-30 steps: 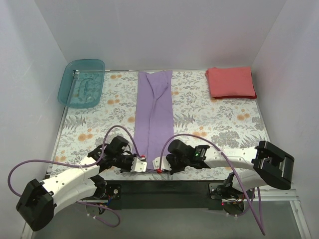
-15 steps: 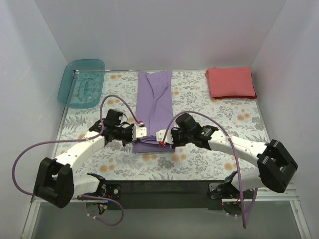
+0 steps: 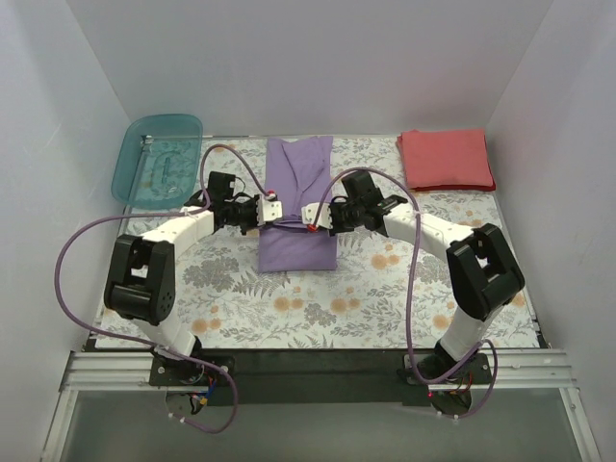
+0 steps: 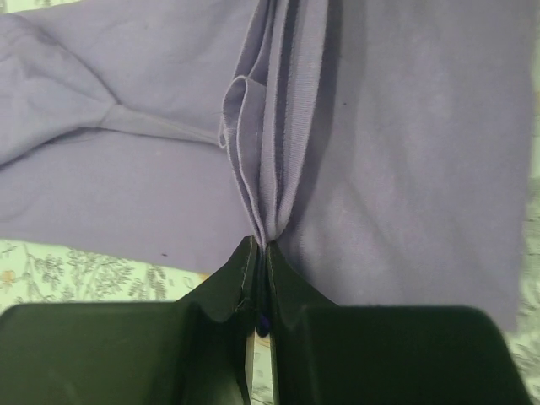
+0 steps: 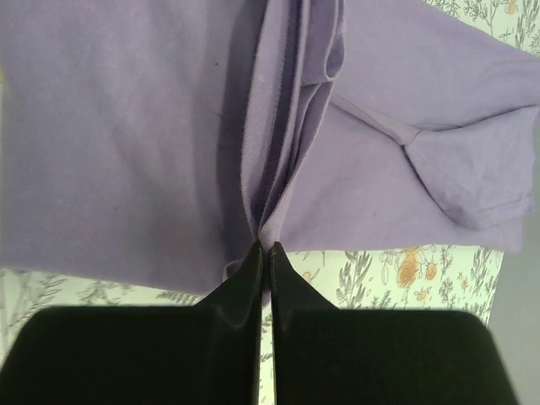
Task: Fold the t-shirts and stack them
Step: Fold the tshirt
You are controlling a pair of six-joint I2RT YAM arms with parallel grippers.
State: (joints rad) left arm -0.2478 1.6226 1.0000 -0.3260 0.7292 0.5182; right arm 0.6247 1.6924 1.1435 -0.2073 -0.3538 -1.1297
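The lavender-purple t-shirt (image 3: 297, 197) lies in the middle of the table, folded lengthwise into a strip, with its near end doubled back over itself. My left gripper (image 3: 272, 211) is shut on the hem at the shirt's left edge; the pinched cloth (image 4: 268, 211) bunches in folds at the fingertips (image 4: 246, 257). My right gripper (image 3: 310, 216) is shut on the hem at the right edge, the cloth (image 5: 270, 202) gathered at its fingertips (image 5: 251, 257). The coral-red t-shirt (image 3: 446, 160) lies folded at the back right.
A teal translucent plastic bin (image 3: 159, 159) stands at the back left corner. The table has a floral cloth (image 3: 385, 289). White walls close in the left, back and right sides.
Both grippers have carried the shirt's near hem from the table's front edge toward the back, doubling the strip over itself. Both arms now stretch far forward.
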